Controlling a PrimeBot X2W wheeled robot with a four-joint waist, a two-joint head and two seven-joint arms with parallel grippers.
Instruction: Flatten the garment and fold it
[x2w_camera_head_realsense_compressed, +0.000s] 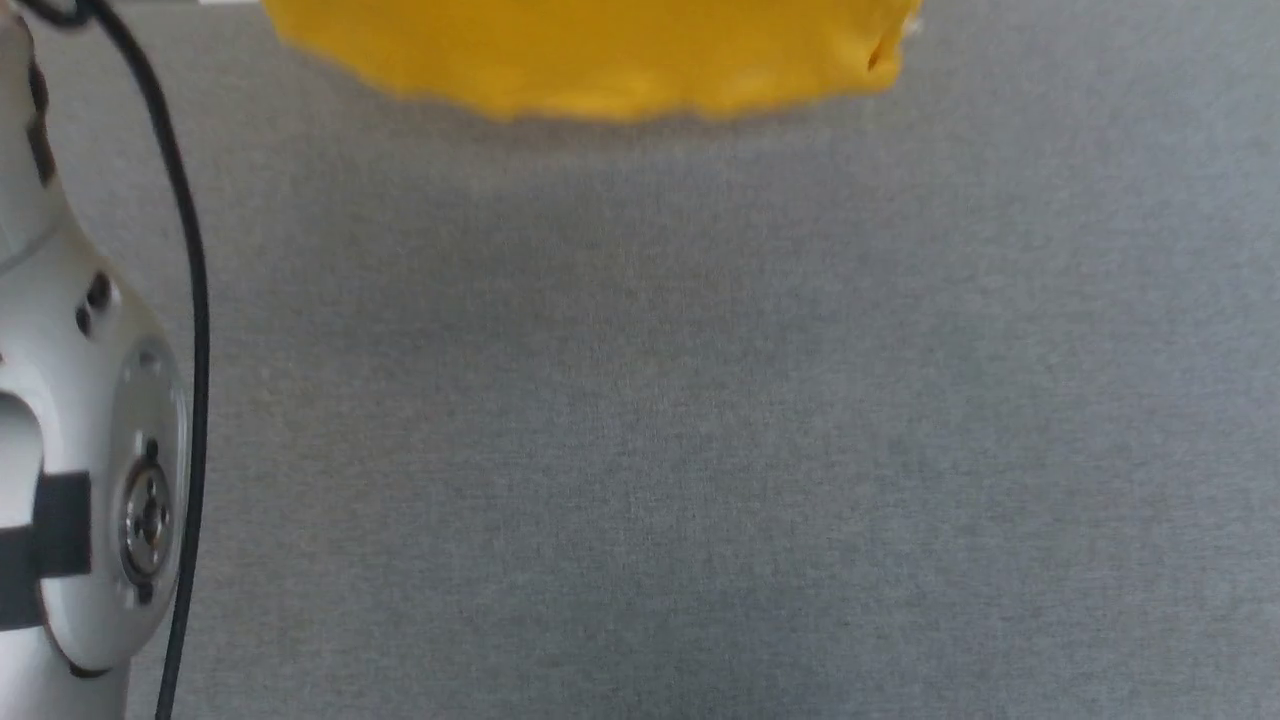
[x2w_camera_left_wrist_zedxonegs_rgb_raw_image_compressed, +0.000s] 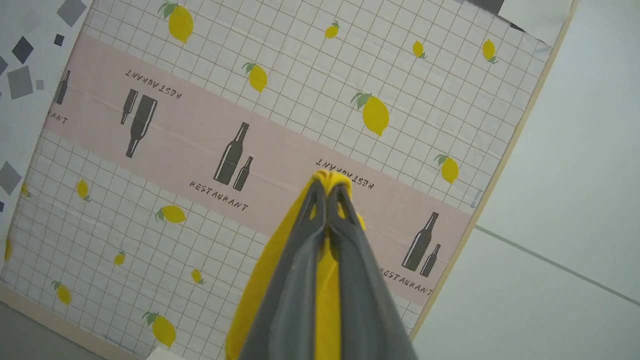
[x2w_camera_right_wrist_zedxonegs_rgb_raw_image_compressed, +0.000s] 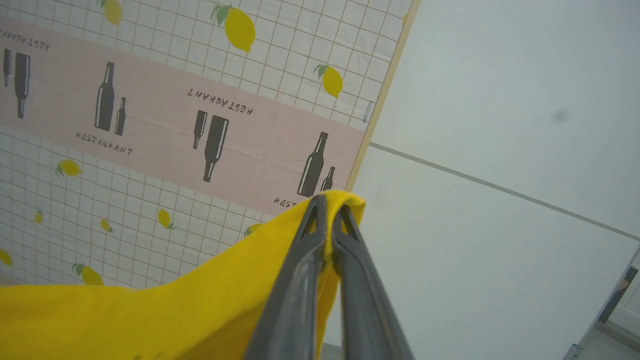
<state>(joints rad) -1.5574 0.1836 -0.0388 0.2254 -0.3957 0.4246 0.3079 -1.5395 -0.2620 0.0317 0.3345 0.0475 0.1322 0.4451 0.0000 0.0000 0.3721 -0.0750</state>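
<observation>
The grey table (x2w_camera_head_realsense_compressed: 700, 420) takes up most of the head view, with a soft shadow across its upper part. In both wrist views a large gridded sheet (x2w_camera_left_wrist_zedxonegs_rgb_raw_image_compressed: 300, 75) printed with lemons, dark bottles and the word RESTAURANT on a pink band covers the left and centre of the frame, and a pale wall (x2w_camera_right_wrist_zedxonegs_rgb_raw_image_compressed: 500, 100) lies to its right. The garment (x2w_camera_head_realsense_compressed: 600, 50), plain bright yellow where it shows, hangs along the top edge of the head view, its lower hem blurred and clear of the table. A white arm (x2w_camera_head_realsense_compressed: 80, 400) stands at the left edge of that view with a black cable (x2w_camera_head_realsense_compressed: 195, 300) running down beside it. At the lower centre of the left wrist view, the left tool (x2w_camera_left_wrist_zedxonegs_rgb_raw_image_compressed: 327, 187) is closed tight on a bunched fold of the yellow fabric. The right tool (x2w_camera_right_wrist_zedxonegs_rgb_raw_image_compressed: 327, 205) pinches another fold the same way, and the cloth drapes away toward the lower left of its frame.
</observation>
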